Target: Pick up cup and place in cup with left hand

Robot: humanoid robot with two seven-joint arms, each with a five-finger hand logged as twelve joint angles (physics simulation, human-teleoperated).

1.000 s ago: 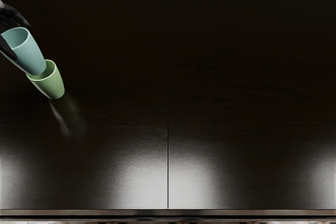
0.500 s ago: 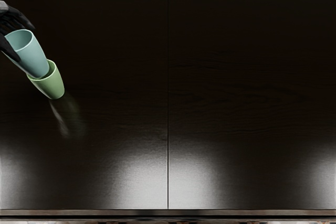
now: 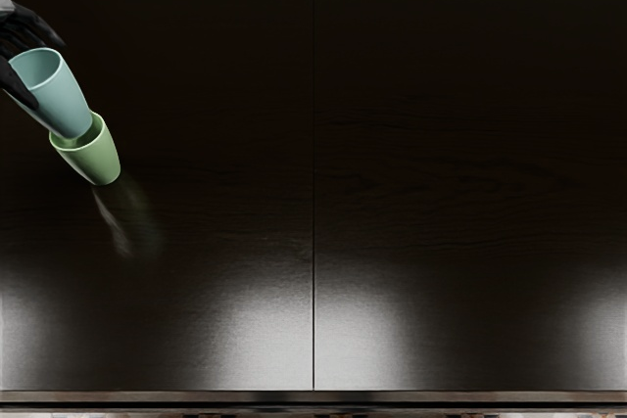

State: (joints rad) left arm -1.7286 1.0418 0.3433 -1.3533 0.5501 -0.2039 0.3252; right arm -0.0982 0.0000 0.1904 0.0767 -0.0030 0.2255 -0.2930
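Observation:
My left hand [image 3: 41, 68] comes in at the picture's upper left edge, its dark fingers and thumb around the upper part of a blue cup [image 3: 61, 97]. The blue cup's lower end overlaps the mouth of a green cup [image 3: 93, 156], which stands on the table. Whether that lower end is inside the green rim or just above and behind it cannot be told. Part of the blue cup's left side is hidden by the thumb.
The dark table [image 3: 421, 183] has a seam down its middle and a front edge near the bottom of the picture. Bright reflections lie on its front part. A grey strip runs behind its back edge.
Over the last second my left hand and the blue cup have shifted right; since half a second ago they have risen slightly in the picture. The green cup has stayed put.

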